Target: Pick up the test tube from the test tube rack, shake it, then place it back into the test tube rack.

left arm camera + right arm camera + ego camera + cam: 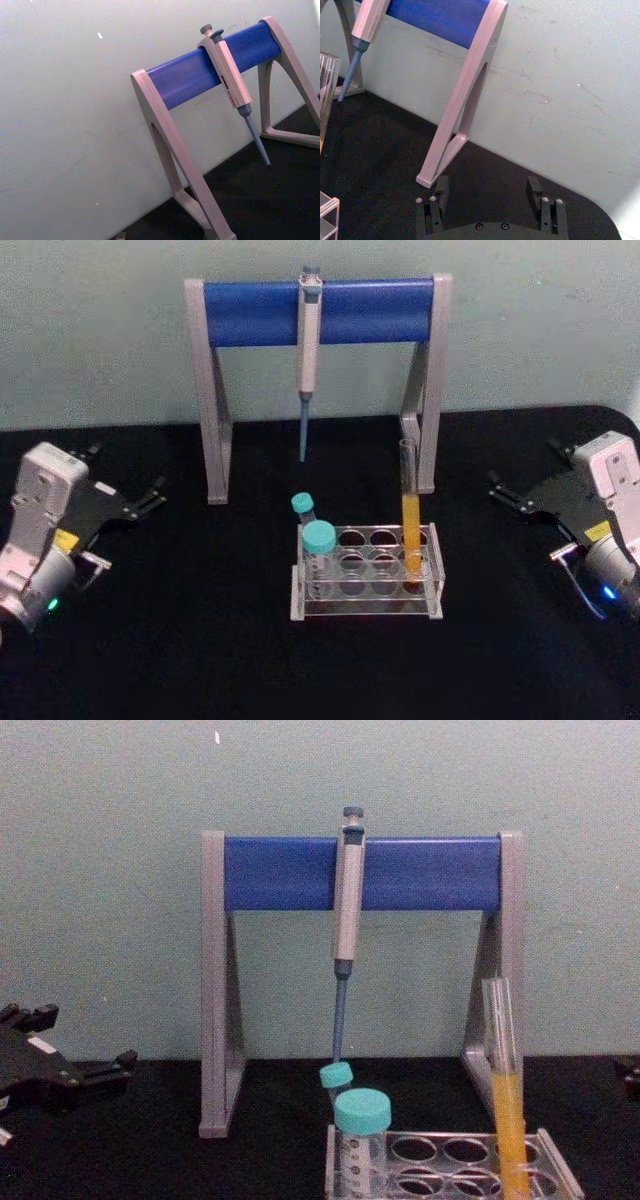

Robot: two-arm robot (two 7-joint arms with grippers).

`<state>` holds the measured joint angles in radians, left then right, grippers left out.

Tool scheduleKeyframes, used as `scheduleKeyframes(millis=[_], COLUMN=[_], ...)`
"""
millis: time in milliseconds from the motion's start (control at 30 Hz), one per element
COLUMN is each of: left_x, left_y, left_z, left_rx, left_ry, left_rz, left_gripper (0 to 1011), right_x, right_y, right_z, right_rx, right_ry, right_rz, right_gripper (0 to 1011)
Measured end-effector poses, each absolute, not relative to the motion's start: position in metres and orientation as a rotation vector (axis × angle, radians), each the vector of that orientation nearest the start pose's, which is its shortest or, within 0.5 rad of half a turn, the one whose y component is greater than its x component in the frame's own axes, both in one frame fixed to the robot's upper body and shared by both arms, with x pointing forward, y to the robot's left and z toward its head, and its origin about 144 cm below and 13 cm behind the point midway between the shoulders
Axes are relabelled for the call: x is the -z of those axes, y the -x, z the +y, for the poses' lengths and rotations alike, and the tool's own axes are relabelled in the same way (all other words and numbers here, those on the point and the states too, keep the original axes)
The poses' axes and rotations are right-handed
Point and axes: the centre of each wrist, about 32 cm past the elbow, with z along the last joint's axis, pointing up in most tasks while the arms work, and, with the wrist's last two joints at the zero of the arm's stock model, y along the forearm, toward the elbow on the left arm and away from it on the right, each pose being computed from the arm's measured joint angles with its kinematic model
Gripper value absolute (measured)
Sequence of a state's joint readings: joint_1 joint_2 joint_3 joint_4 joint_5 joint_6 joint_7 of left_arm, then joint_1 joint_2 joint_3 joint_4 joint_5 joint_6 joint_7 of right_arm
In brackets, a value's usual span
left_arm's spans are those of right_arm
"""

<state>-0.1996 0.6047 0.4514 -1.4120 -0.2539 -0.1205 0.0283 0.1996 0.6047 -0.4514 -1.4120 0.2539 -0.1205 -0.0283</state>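
Status: test tube is standing upright in the test tube rack, in the right-end column of holes, lower centre of the head view. Orange-yellow liquid is filling its lower half, and its open top is poking well above the rack. Which row it's sitting in, I cannot tell. You're also seeing two teal-capped tubes sitting at the rack's left end, well apart from the test tube. Left gripper is sitting at mid-left of the head view over the black table, fingers spread and gripping nothing, tips pointing toward the upper right of the frame. Right gripper is sitting at mid-right, mirrored, tips pointing toward the upper left. Its wrist view is showing you both black fingers held wide apart at the bottom of the frame with bare tabletop between them, so it's released too. Both grippers are sitting well apart from the rack, one on each side. Behind the rack, the grey-and-blue pipette stand is spanning the upper centre, with a pipette hanging from its bar, tip pointing down. In the chest view the test tube is showing at lower right, in front of the stand's right leg, the rack is running along the bottom edge, and the left gripper is peeking in at the lower left edge.
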Motion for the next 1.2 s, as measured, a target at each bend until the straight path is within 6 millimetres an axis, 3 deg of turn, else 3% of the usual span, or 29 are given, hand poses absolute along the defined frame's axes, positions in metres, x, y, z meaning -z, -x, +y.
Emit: scheduleKeyframes(millis=[600,1200], left_x=[-1.14,-1.14], left_y=[-0.489,-0.489], left_z=[0.31,0.31], left_rx=[-1.248,-1.248], left_ry=[-0.305,-0.304], left_rz=[-0.285,-0.285], left_gripper=[1001,1001], right_x=[-1.144,-1.162], right_y=[-0.48,-0.463], right_z=[-0.307,-0.304], right_rx=[1.186,0.974], right_ry=[0.275,0.192], right_rz=[-0.238,0.032], right_gripper=[1000,1000])
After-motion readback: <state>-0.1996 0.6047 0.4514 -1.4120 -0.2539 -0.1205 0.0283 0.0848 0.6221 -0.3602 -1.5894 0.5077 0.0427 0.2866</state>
